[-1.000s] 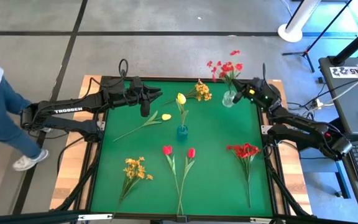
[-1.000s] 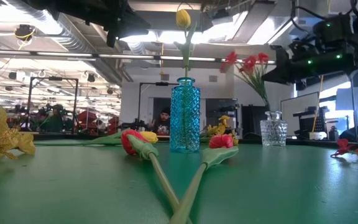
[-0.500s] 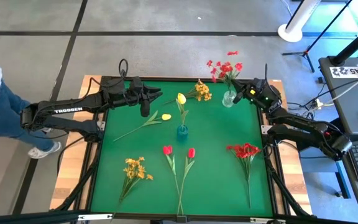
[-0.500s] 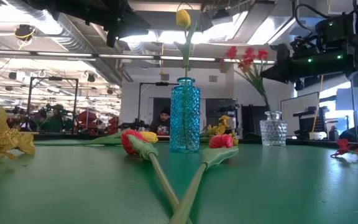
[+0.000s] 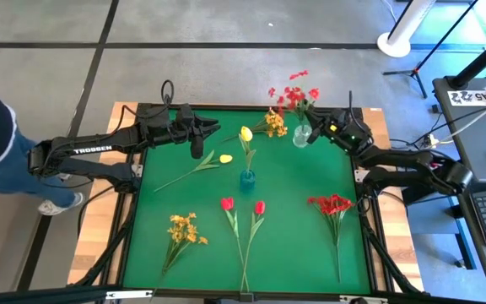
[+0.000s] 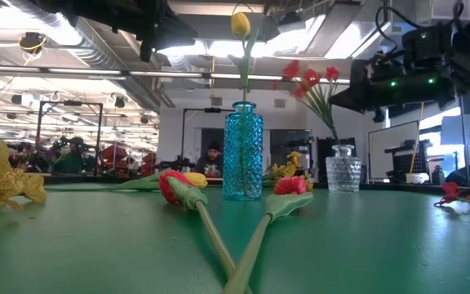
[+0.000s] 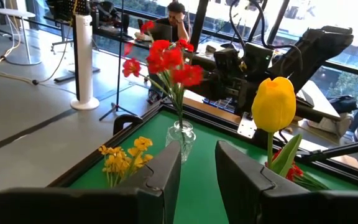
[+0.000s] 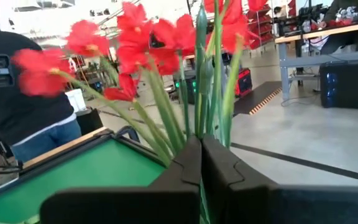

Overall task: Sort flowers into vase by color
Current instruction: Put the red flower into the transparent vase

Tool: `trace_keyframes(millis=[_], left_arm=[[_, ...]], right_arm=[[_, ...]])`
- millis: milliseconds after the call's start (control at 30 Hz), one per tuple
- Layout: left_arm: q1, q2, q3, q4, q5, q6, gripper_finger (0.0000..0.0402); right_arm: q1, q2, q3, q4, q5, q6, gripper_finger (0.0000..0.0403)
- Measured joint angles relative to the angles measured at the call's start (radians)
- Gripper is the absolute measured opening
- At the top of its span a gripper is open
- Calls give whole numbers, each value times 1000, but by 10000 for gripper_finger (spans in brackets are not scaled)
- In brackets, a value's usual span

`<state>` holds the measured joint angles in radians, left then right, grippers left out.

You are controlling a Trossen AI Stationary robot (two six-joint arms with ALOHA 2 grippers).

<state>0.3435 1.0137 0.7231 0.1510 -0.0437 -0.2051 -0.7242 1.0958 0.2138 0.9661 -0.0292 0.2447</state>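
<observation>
Red spray (image 5: 292, 91) stands in clear glass vase (image 5: 301, 135) at the far right of the green table (image 5: 294, 194), stems leaning toward the far-left. Right gripper (image 5: 315, 133) sits right at that vase; right wrist view shows its fingers (image 8: 188, 163) pressed together with the green stems rising just past the tips (held or only behind them, cannot tell). Low view gives the vase (image 6: 343, 174) upright on the mat with the red blossoms (image 6: 308, 78) above it, which the overhead flattens.

Blue vase (image 5: 247, 179) is mid-table holding one yellow tulip (image 5: 245, 133); low view shows it tall and upright (image 6: 242, 151), tulip head (image 6: 241, 23) near the top edge.

Loose on the mat: a yellow tulip (image 5: 224, 158) lying left of the blue vase, yellow-orange cluster (image 5: 273, 123) near the far edge, another yellow cluster (image 5: 184, 230) near-left, two red tulips (image 5: 243, 206) with stems meeting toward the near edge, red bunch (image 5: 332, 203) near-right.

Left gripper (image 5: 196, 145) hangs over the far-left part of the table, apart from the flowers; left wrist view shows its fingers (image 7: 166, 171) partly spread with nothing between them, and looks across to the glass vase (image 7: 181, 138) (the high view cannot show that gap).

A person's leg (image 5: 2, 165) is at the left beside the table.
</observation>
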Motion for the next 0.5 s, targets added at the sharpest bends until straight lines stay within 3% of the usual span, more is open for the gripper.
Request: trace_keyframes(millis=[500], left_arm=[[0, 0, 0, 1, -20, -2, 96]], right_arm=[[48, 90, 8, 93, -22, 41, 0]])
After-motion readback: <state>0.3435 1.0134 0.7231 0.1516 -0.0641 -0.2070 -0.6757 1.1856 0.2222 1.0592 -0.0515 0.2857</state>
